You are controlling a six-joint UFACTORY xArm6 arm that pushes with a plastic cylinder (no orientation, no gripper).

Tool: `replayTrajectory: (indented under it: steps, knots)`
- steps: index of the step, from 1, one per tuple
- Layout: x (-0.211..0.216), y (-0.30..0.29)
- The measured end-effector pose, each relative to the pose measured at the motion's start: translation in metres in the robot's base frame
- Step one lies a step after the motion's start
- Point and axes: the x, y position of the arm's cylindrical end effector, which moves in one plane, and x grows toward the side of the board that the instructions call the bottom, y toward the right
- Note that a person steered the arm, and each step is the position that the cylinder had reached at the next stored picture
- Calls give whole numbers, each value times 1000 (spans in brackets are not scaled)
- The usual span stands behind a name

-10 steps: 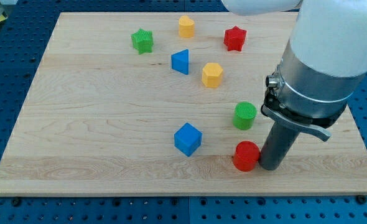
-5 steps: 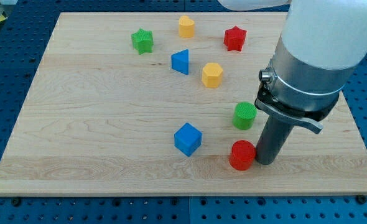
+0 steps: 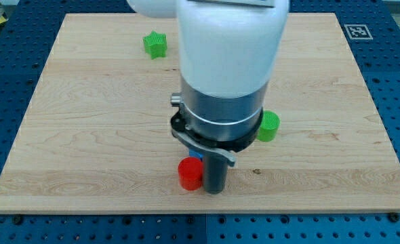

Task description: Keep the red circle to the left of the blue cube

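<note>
**Operator:** What worries you from here?

**Arm:** Mostly what I can't see. Only a sliver of the blue cube (image 3: 195, 161) shows, just above the red circle (image 3: 190, 174) and tight against my rod; the arm hides the rest. If that cube is touching the circle or the rod, a push toward the view's left could carry both along together, and the circle would never get clear to the cube's left. The circle is also round, so a slightly off-centre push could let it roll off my tip (image 3: 215, 191) toward the view's bottom, and the tabletop (image 3: 85, 135) edge is near there.

**Operator:** Where is the circle relative to you?

**Arm:** Just at the view's left of my tip, and it looks to be touching the rod. It lies low on the tabletop, near the bottom edge and about mid-width. The green circle (image 3: 268, 127) sits off to the right and the green star (image 3: 155, 45) far up top, both well apart from this.

**Operator:** And the claw, open or closed?

**Arm:** I carry no claw, only the plain rod, so nothing is gripped; the circle is only pushed.
</note>
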Motion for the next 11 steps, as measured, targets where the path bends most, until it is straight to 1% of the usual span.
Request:
replayTrajectory:
  steps: [4,8,9,11]
  knots:
    - [0,-51]
    - [0,-65]
    - [1,-85]
    - [-1,-94]
